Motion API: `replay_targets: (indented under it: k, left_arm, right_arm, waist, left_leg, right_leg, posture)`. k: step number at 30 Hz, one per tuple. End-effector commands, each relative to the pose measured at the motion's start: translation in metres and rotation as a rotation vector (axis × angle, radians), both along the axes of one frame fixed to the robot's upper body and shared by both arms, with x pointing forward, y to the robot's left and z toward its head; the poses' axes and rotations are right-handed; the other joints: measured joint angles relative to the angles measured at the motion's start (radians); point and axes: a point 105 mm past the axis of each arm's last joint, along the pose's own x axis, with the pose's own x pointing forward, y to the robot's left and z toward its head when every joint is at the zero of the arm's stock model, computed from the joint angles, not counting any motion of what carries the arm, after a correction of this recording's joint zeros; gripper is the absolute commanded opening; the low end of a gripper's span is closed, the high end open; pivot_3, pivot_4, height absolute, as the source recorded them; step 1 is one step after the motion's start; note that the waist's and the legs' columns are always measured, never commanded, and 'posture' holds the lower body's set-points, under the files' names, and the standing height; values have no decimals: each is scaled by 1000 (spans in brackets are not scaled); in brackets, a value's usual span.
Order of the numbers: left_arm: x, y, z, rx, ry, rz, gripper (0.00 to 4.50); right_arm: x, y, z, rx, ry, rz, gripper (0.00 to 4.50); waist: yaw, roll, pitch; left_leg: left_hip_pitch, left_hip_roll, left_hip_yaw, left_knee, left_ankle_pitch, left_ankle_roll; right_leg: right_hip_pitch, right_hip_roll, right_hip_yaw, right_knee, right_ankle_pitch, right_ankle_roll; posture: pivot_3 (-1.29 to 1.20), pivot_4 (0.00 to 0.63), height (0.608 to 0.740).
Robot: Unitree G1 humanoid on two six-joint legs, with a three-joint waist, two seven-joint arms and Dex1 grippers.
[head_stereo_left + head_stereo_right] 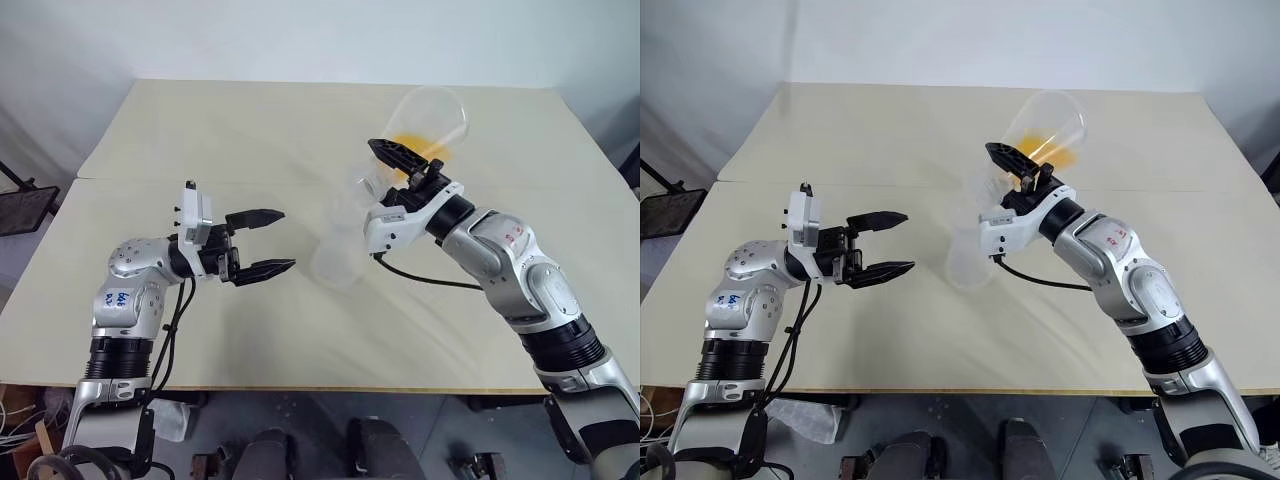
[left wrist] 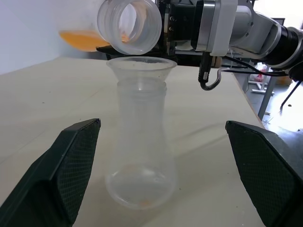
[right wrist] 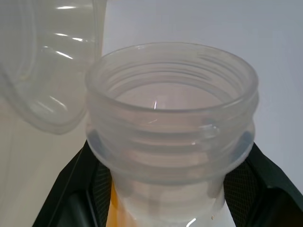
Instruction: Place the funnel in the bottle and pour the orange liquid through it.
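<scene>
The bottle (image 1: 337, 256), a clear conical flask, stands upright at mid-table with the clear funnel (image 1: 358, 189) seated in its neck. My right gripper (image 1: 402, 166) is shut on the neck of a larger clear flask (image 1: 432, 115), tipped so its mouth (image 2: 130, 26) hangs just above the funnel's rim (image 2: 141, 65). The orange liquid (image 1: 418, 146) pools in the tipped flask's lower side. A faint orange trace (image 2: 145, 203) lies on the bottle's bottom. My left gripper (image 1: 288, 239) is open, level, just left of the bottle and apart from it.
Two pale tables (image 1: 200, 140) are pushed together, with a seam running across behind my left arm. The front edge lies close below both arms. A black frame (image 1: 20, 205) stands off the table at far left.
</scene>
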Motion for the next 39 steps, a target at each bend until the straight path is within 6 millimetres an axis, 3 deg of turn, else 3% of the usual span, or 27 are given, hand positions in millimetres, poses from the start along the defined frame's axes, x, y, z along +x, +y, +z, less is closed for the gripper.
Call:
replay_targets:
  k: [1,39]
  left_arm:
    - [-5,-5,13,-22,-50,-26,4500]
    - [-4,-10,13,-42,-47,-30,4500]
  right_arm:
    - [-7,-3,23,17,-97,10,2622]
    - [-3,-10,25,-63,-231,-21,2622]
  waist:
    - [0,0,0]
    - [0,0,0]
  left_leg:
    - [0,0,0,0,0,0]
    - [0,0,0,0,0,0]
  right_leg:
    - [0,0,0,0,0,0]
    - [0,0,0,0,0,0]
  posture:
    - [0,150,740]
    - [0,150,740]
